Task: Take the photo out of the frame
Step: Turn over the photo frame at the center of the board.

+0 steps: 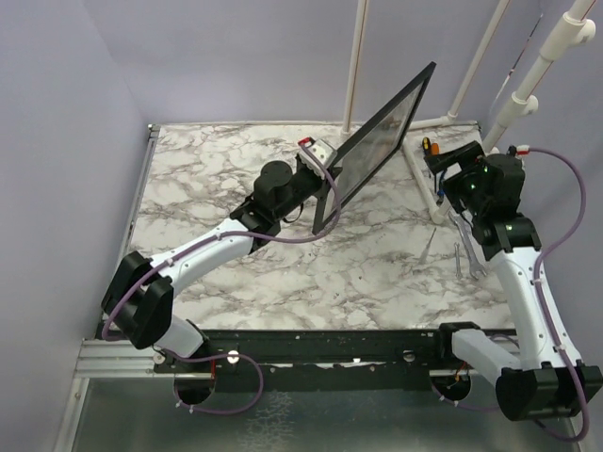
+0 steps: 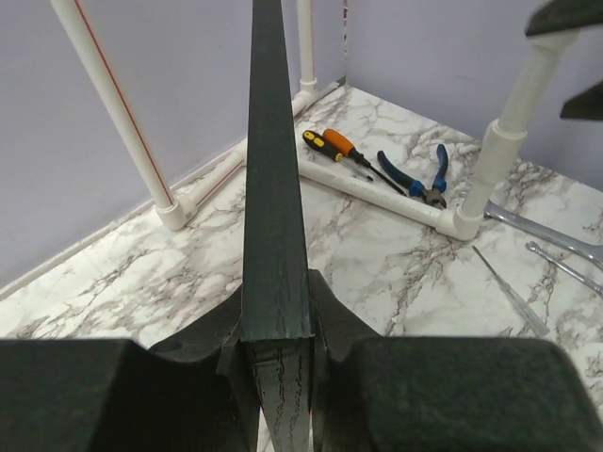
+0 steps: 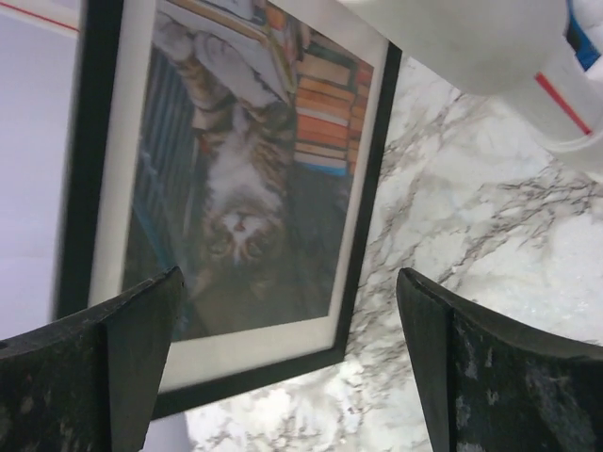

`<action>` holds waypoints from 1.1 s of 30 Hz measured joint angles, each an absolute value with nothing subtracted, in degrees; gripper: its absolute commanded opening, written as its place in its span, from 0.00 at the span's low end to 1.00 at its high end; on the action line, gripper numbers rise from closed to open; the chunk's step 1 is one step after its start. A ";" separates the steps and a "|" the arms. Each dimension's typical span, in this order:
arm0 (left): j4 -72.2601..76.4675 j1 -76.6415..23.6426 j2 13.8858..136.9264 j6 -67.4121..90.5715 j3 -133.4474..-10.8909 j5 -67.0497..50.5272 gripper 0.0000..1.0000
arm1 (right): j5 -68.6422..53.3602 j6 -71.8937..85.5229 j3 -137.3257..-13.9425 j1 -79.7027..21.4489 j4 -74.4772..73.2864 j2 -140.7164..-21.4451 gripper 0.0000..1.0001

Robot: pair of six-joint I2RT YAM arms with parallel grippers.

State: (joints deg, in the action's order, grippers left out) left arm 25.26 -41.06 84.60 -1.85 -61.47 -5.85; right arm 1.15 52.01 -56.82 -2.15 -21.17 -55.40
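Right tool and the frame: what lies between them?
Right wrist view: a white pipe before the frame's upper right corner. Top view: a white pipe on the table below the gap.

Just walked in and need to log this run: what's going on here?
The left gripper is clamped on the edge of the black picture frame, holding it up on edge, tilted, over the marble table. The cat photo is still inside, bordered by the white mat. The right gripper is open and faces the frame's front, touching nothing. Pliers and a screwdriver lie unused at the back of the table.
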 measured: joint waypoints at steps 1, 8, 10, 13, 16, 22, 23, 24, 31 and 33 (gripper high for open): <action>24.93 -42.33 84.38 -2.70 -61.36 -4.49 0.00 | 1.13 53.04 -59.22 -2.28 -22.96 -56.64 0.94; 22.92 -48.14 82.32 -5.72 -60.27 0.16 0.00 | 1.10 57.12 -77.28 -5.39 -32.12 -64.23 0.94; 22.15 -49.30 81.67 -6.20 -60.05 1.37 0.00 | 1.10 58.08 -81.30 -6.85 -33.43 -65.73 0.93; 21.08 -51.16 80.88 -6.81 -59.72 3.05 0.00 | 1.85 59.59 -84.38 -9.87 -35.14 -67.68 0.90; 20.62 -52.69 80.31 -7.51 -59.29 4.19 0.00 | 3.18 60.90 -87.22 -13.96 -37.82 -71.29 0.83; 20.16 -56.31 79.61 -9.13 -58.50 7.18 0.00 | 3.92 62.04 -90.87 -17.85 -42.48 -79.05 0.82; 20.12 -56.75 79.55 -9.37 -58.37 7.44 0.00 | 4.29 62.17 -90.85 -18.15 -43.57 -79.55 0.82; 20.01 -57.23 79.35 -9.61 -58.22 7.88 0.00 | 4.64 62.26 -90.85 -18.33 -44.21 -79.66 0.81; 17.67 -61.01 77.41 -10.90 -57.23 10.50 0.00 | 7.55 61.78 -90.76 -18.57 -46.46 -77.28 0.66; 16.53 -62.06 76.97 -11.44 -57.23 10.94 0.01 | 8.12 61.28 -90.76 -18.57 -46.81 -76.64 0.65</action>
State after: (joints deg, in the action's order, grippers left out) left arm 16.53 -62.06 76.97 -11.44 -57.23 10.94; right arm 8.12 61.28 -90.76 -18.57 -46.81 -76.64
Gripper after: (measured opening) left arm 0.218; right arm 0.666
